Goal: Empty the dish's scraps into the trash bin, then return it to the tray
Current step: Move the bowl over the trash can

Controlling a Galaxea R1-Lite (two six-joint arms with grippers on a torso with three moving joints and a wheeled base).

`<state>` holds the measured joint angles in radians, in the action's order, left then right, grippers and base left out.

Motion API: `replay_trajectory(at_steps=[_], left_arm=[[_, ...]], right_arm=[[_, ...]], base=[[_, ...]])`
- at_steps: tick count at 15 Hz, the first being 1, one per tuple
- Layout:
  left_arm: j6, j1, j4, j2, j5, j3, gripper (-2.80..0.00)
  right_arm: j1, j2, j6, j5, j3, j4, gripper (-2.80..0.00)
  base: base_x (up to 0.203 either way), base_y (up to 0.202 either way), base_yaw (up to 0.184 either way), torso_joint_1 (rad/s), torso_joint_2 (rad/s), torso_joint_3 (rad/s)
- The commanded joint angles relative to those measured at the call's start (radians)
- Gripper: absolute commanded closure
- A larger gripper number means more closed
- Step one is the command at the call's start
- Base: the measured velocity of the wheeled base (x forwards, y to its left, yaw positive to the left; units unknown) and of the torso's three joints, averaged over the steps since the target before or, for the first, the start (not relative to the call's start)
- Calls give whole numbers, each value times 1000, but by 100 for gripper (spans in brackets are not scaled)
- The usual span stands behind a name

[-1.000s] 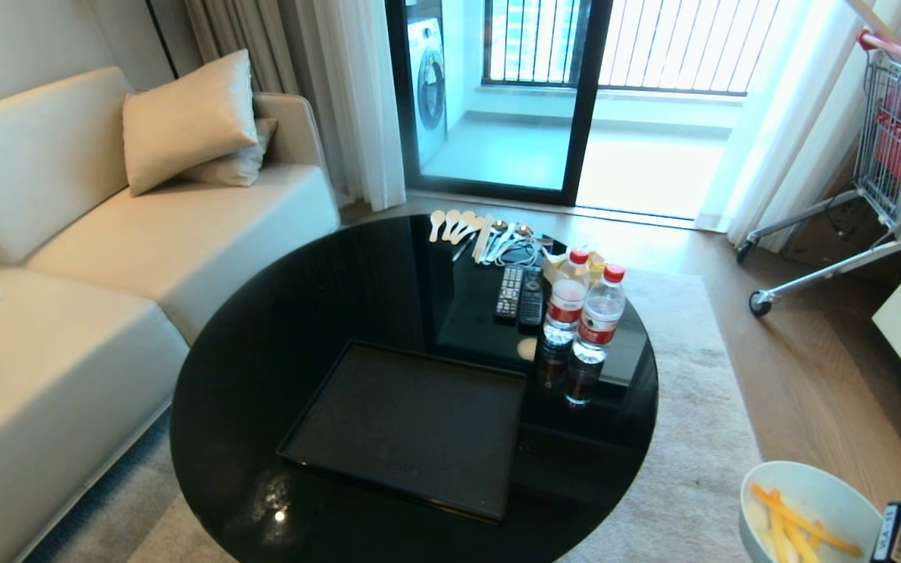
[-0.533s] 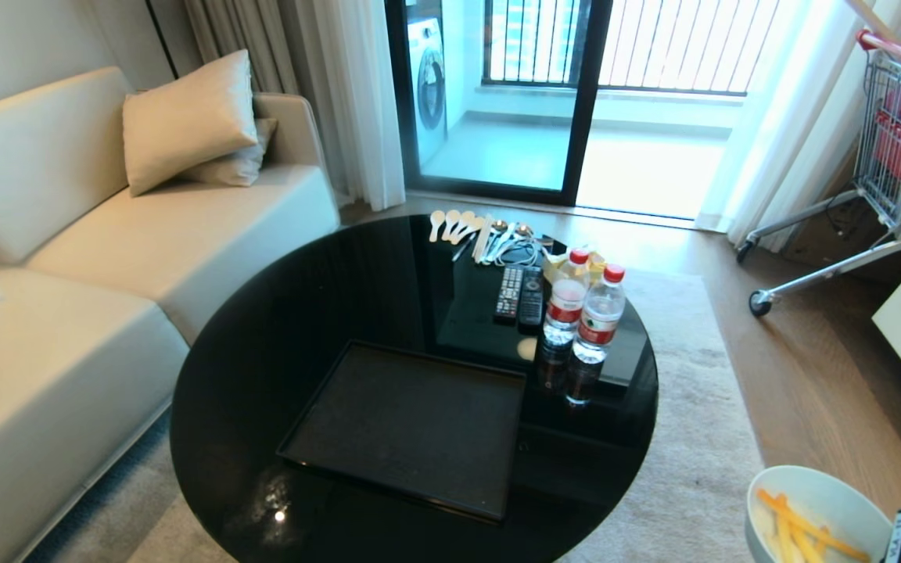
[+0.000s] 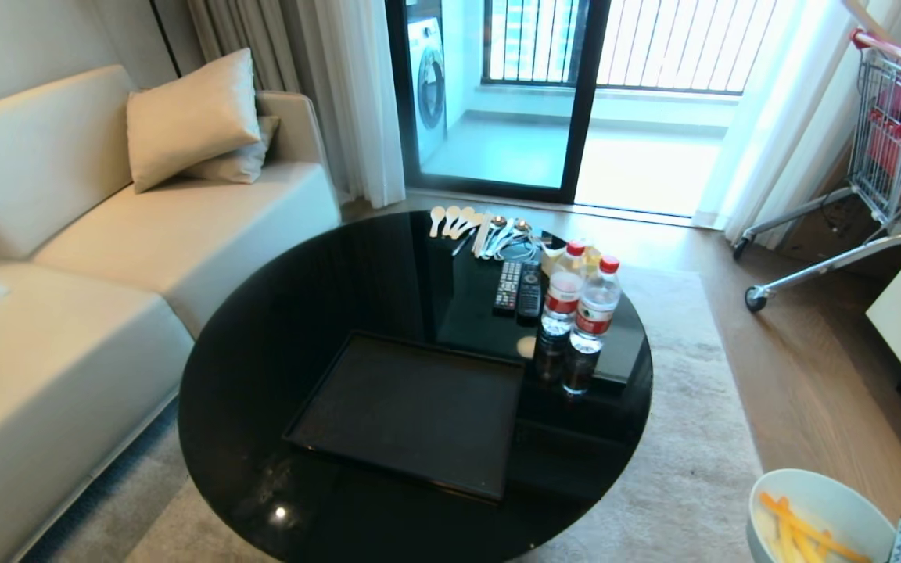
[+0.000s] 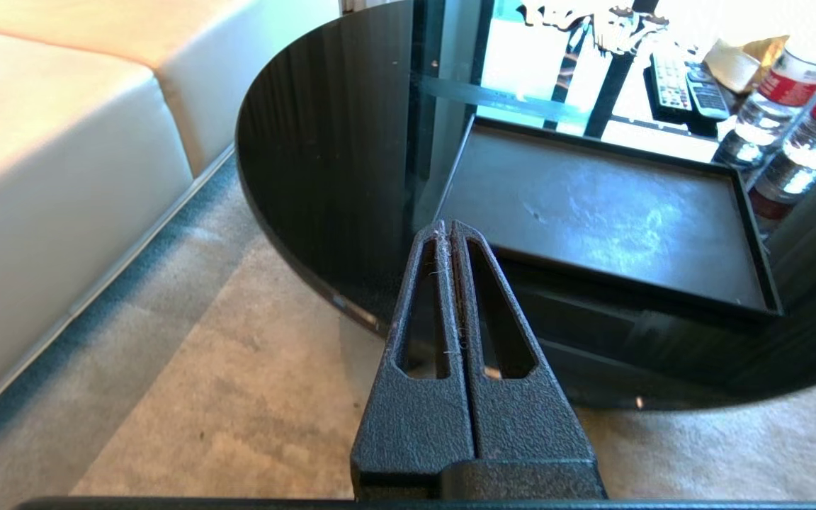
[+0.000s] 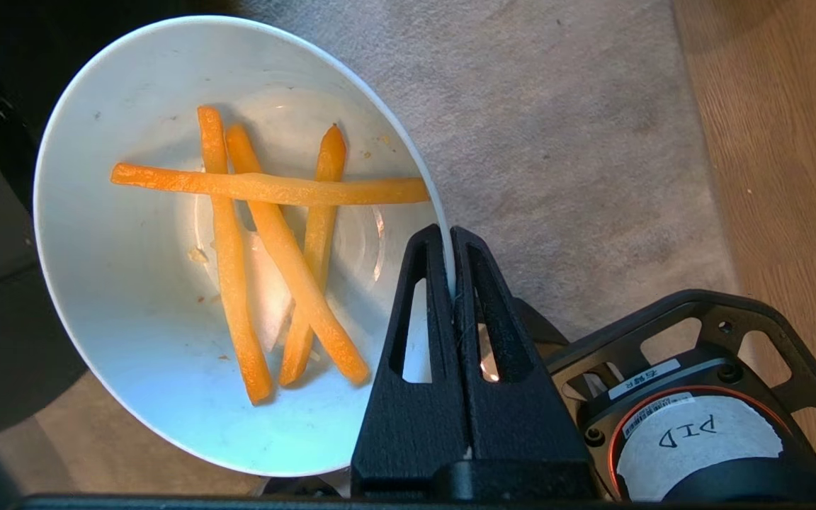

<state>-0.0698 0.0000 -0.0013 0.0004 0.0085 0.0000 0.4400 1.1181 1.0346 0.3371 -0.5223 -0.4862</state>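
Right gripper [image 5: 450,237] clamped on the bowl [image 5: 132,297] rim — fries [image 5: 266,188] inside; left gripper [image 4: 450,234] closed, empty, beside the table [image 4: 323,142].

Cream sofa [image 3: 67,258] with cushions [image 3: 192,117], glossy round table [image 3: 325,281], beige rug [image 3: 693,438], sunlit sliding glass door [image 3: 544,94]

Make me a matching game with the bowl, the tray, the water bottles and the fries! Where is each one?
Things:
1. dish
2. tray
3. water bottles
4. scraps

Places:
A. standing on the round table beside the remotes
B. lying inside the white bowl
C. pinched at its rim by the right gripper, off the table over the carpet
D. lying flat on the black table, nothing on it

Pairs: 1-C, 2-D, 3-A, 4-B
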Motion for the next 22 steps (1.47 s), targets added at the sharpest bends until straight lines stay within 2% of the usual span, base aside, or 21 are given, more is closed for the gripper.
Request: replay_trajectory(at_steps=[1, 10, 22], left_arm=[[-1, 0, 0, 0, 1, 0, 0], [-2, 0, 0, 0, 1, 0, 0], [-1, 0, 0, 0, 1, 0, 0]], right_arm=[[0, 0, 5, 2, 4, -2, 0], [1, 0, 5, 2, 4, -2, 0], [2, -33, 0, 5, 8, -8, 0]], base=[[-192, 0, 0, -7, 2, 6], [-179, 0, 1, 0, 3, 2], [0, 0, 0, 0, 0, 0]])
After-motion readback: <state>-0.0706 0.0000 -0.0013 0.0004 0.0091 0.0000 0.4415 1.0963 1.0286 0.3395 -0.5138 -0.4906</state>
